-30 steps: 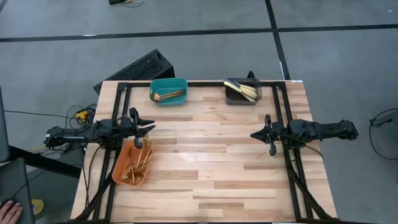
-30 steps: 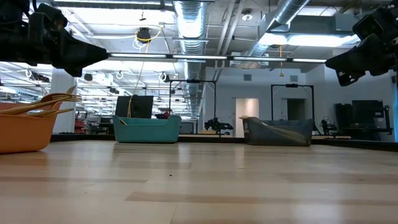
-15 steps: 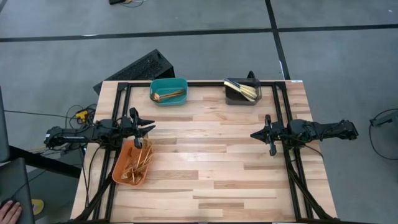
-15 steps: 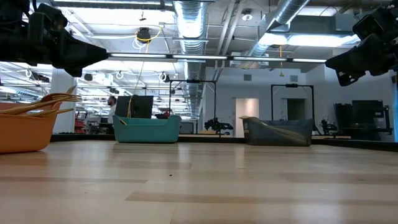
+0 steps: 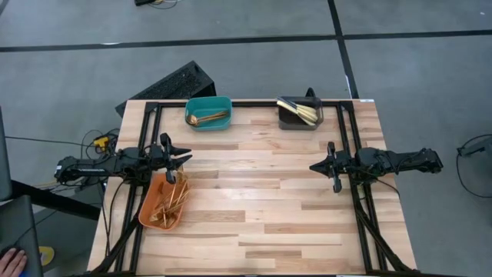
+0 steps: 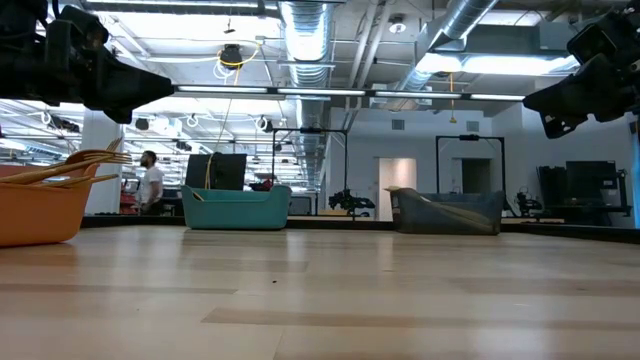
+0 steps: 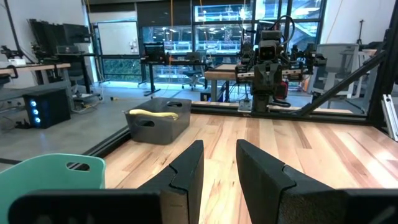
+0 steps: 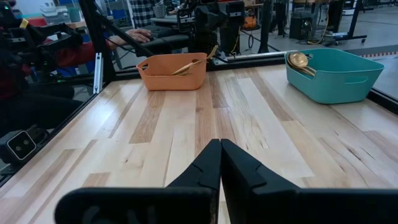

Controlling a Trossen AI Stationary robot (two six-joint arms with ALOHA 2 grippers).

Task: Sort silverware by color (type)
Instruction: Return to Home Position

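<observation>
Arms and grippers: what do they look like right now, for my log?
The left arm and right arm are slim, dark and jointed, with black cables on the floor behind them. The left gripper and right gripper each have two matte black fingers, broad at the base and tapering to the tips. No markings visible.

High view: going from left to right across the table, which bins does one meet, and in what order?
Orange bin → teal bin → dark bin, each holding gold silverware. The left gripper overlaps the orange bin's span and the right gripper overlaps the dark bin's, so both are left out.
</observation>
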